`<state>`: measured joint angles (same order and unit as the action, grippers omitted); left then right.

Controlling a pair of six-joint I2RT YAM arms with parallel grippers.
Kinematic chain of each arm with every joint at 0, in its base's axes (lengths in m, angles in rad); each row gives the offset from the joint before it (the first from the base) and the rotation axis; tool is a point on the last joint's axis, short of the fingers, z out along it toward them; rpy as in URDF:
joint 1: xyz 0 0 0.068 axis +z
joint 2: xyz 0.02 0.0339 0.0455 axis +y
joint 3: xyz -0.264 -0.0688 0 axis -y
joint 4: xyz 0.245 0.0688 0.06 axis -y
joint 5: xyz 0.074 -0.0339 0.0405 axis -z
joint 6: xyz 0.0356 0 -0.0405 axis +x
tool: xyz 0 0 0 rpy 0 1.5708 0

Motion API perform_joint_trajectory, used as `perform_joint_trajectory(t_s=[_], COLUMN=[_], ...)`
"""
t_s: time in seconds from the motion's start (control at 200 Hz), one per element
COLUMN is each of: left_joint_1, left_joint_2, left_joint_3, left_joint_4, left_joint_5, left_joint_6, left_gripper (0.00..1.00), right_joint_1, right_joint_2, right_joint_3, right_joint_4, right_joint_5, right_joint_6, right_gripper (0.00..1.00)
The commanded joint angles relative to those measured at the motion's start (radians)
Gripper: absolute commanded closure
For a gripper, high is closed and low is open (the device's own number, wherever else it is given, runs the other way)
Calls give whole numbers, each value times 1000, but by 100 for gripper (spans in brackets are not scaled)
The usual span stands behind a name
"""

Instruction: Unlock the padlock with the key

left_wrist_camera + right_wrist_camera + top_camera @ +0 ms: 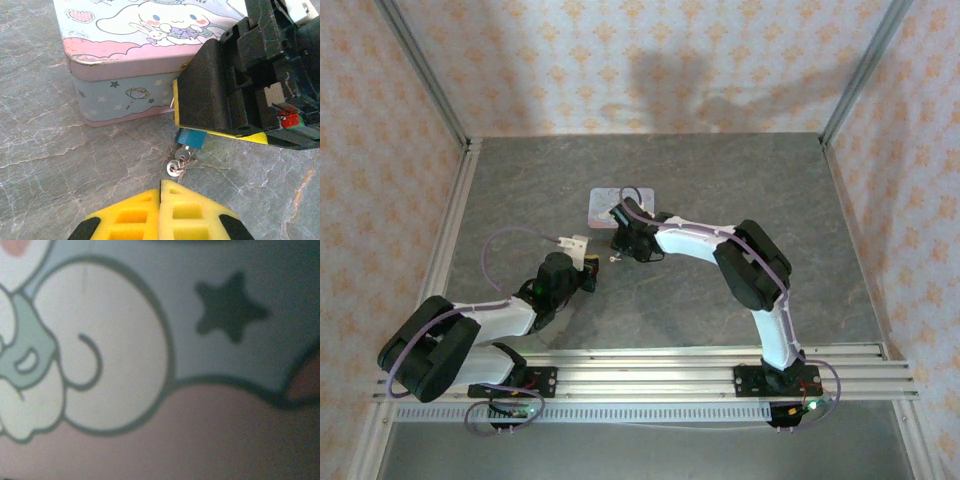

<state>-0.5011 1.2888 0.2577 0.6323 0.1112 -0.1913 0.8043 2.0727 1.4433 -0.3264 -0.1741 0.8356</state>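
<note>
Observe the left jaws closed, yellow fingertips (192,215) pressed together and holding nothing. Just beyond them, the key (174,168) lies on the tabletop (60,165), its far end meeting the padlock (191,137). The padlock sits partly under the right jaws; you cannot tell how wide they stand. Behind it stands the cartoon tin (120,95).

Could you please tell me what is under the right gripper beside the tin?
The lower part of the blue padlock pokes out beneath the right gripper, with the key at its bottom end. The gripper covers the shackle and the padlock's top.
</note>
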Motion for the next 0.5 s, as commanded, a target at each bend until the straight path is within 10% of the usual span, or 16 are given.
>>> perform_joint_trajectory(t_s=[0.0, 0.495], left_joint_1=[10, 9], left_joint_2=[-16, -19], left_joint_3=[-11, -2], left_joint_4=[-17, -34], left_joint_5=[-37, -66], left_joint_6=[-14, -28], left_gripper=[100, 100], right_joint_1=[3, 4], right_joint_2=[37, -26], right_joint_3=[22, -10], right_joint_4=[-83, -68], right_joint_5=[36, 41], right_joint_6=[-13, -33], right_gripper=[63, 91])
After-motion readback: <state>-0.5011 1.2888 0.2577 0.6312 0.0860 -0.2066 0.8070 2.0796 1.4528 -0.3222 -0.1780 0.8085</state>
